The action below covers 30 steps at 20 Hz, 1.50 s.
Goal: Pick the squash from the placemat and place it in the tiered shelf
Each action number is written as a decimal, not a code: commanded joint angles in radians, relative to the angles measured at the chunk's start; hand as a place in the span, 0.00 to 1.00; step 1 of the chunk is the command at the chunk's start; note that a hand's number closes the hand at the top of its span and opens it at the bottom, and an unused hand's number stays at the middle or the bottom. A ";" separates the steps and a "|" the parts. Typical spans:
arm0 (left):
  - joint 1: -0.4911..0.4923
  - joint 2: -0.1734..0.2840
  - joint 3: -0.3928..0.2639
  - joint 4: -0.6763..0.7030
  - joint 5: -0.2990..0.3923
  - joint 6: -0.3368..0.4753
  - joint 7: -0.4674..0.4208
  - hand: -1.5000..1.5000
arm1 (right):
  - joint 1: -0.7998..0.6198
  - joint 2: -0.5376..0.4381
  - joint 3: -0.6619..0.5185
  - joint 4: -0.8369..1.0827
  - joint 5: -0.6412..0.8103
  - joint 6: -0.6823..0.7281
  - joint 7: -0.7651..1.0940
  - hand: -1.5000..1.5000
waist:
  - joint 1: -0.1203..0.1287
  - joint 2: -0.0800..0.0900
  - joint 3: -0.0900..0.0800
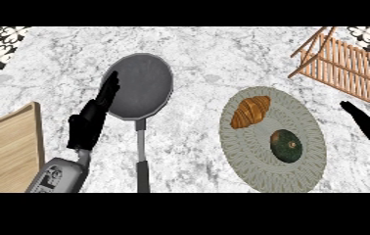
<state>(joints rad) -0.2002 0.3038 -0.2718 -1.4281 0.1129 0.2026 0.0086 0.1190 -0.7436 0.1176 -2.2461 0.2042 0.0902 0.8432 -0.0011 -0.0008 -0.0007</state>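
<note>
Two items on placemat, squash not picked

Squash [286,145] sits on the round placemat [303,170] near the tabletop's [217,48] right edge, croissant [250,111] just beside it. Tiered shelf [334,62] at far right corner, well apart. Left hand [92,119] over the frying pan's [145,82] left rim, fingers straight, holding nothing. Right hand [356,115] barely in at right edge; fingers can't tell. Wooden board [18,151] at left edge.

Dark green squash [286,145], grey woven placemat [303,173]
</note>
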 commanded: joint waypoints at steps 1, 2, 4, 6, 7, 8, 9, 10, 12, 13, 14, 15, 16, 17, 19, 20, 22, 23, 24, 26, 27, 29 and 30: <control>-0.069 -0.046 0.036 0.069 -0.032 -0.014 -0.005 0.50 | 0.003 0.088 0.056 -0.046 0.101 0.023 0.044 0.00 | -0.004 0.001 0.000; 0.009 -0.052 0.007 0.008 -0.045 -0.015 -0.032 0.50 | -0.121 0.095 0.063 -0.007 0.093 0.050 0.119 0.00 | 0.005 0.001 0.000; 0.042 -0.064 0.016 0.047 -0.056 -0.026 -0.074 0.50 | -0.074 0.105 0.025 0.076 0.129 0.068 0.010 0.00 | 0.001 0.001 0.001; 0.027 -0.048 0.053 -0.029 -0.054 -0.039 0.019 0.50 | -0.028 0.163 0.046 -0.025 0.179 0.073 0.073 0.00 | -0.001 0.000 0.001; 0.027 -0.065 0.051 0.027 -0.058 -0.052 -0.047 0.50 | -0.097 0.197 0.082 0.064 0.222 0.053 0.069 0.00 | 0.002 0.001 0.001; -0.019 -0.041 0.085 -0.033 -0.048 -0.052 0.056 0.50 | -0.025 0.182 0.057 -0.016 0.210 0.077 0.053 0.00 | -0.002 0.000 0.001; 0.047 -0.074 0.038 -0.045 -0.090 -0.034 0.021 0.50 | -0.115 0.179 -0.030 0.074 0.131 0.122 0.046 0.00 | 0.002 0.000 0.001; 0.014 -0.105 0.033 0.011 -0.098 -0.018 -0.006 0.50 | -0.172 0.254 0.132 0.084 0.250 0.074 0.134 0.00 | 0.005 0.002 0.000; 0.043 -0.062 0.076 -0.062 -0.095 -0.063 0.041 0.50 | -0.129 0.227 -0.004 0.115 0.186 0.139 0.021 0.00 | 0.002 0.000 0.001; 0.038 -0.083 0.071 -0.069 -0.084 -0.050 0.055 0.50 | -0.048 0.292 0.151 0.050 0.342 0.057 0.058 0.00 | 0.001 0.000 0.001; -0.026 -0.083 0.119 0.073 -0.086 -0.095 -0.026 0.50 | -0.052 0.276 0.058 0.045 0.267 0.110 0.029 0.00 | -0.004 0.001 0.001; -0.062 -0.098 0.107 0.053 -0.108 -0.082 0.037 0.50 | -0.107 0.288 0.043 0.063 0.239 0.146 0.069 0.00 | -0.002 0.001 0.001; 0.024 -0.091 0.075 -0.093 -0.118 -0.057 0.091 0.50 | -0.028 0.319 0.136 0.017 0.349 0.095 0.077 0.00 | 0.000 -0.001 0.001; 0.008 -0.107 0.100 -0.015 -0.131 -0.072 0.036 0.50 | -0.053 0.340 0.102 0.053 0.351 0.107 0.054 0.00 | -0.001 0.000 0.001; 0.032 -0.130 0.101 -0.014 -0.133 -0.075 0.011 0.50 | -0.059 0.345 0.086 0.085 0.359 0.128 0.029 0.00 | 0.000 0.000 0.001; 0.016 -0.097 0.134 0.036 -0.124 -0.106 -0.015 0.50 | -0.048 0.348 0.082 0.127 0.368 0.112 -0.013 0.00 | -0.001 0.001 0.001; -0.017 -0.128 0.142 0.046 -0.129 -0.115 -0.017 0.50 | -0.103 0.352 0.039 0.087 0.328 0.198 0.059 0.00 | -0.001 0.001 0.001; 0.053 -0.107 0.138 -0.013 -0.136 -0.114 -0.010 0.50 | 0.033 0.347 0.065 0.020 0.386 0.155 0.005 0.00 | -0.003 0.000 0.001; 0.051 -0.143 0.116 -0.012 -0.163 -0.095 -0.002 0.50 | 0.010 0.367 0.054 0.009 0.369 0.189 0.033 0.00 | -0.002 0.000 0.001; 0.028 -0.142 0.130 -0.022 -0.154 -0.122 0.029 0.50 | -0.040 0.367 -0.003 0.119 0.351 0.200 -0.031 0.00 | -0.001 0.000 0.001; -0.032 -0.148 0.150 0.051 -0.170 -0.111 0.014 0.50 | -0.073 0.409 0.082 0.086 0.406 0.208 0.051 0.00 | -0.001 0.001 0.001; -0.020 -0.118 0.194 0.110 -0.135 -0.159 -0.074 0.50 | -0.121 0.412 0.069 0.217 0.420 0.183 -0.027 0.00 | 0.001 0.002 0.000; 0.002 -0.164 0.146 0.034 -0.183 -0.114 0.002 0.50 | -0.040 0.374 -0.019 0.142 0.356 0.241 -0.052 0.00 | -0.002 0.000 0.001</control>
<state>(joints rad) -0.1980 0.1703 -0.1231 -1.4086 -0.0408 0.0832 0.0155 0.0602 -0.3654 0.1544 -2.1198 0.5778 0.2850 0.8314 -0.0016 0.0000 0.0000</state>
